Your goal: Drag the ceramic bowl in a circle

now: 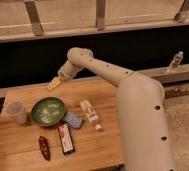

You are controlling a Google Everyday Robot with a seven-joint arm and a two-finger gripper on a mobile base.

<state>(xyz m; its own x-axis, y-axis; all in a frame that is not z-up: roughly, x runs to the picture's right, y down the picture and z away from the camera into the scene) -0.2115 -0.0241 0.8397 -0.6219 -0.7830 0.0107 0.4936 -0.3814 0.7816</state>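
The ceramic bowl (48, 111) is round, shallow and green with a pale speckled inside. It sits on the wooden table (23, 150), left of centre. A small translucent plastic cup (16, 111) stands just left of it. My gripper (53, 83) hangs over the far part of the table, above and behind the bowl, clear of it, at the end of the white arm (103, 70) that reaches in from the right.
A blue sponge-like object (73, 120) touches the bowl's right side. A white bottle (90, 113) lies right of it. A dark snack bar (65, 138) and a red packet (44, 148) lie in front. A clear bottle (175, 61) stands on the ledge at right.
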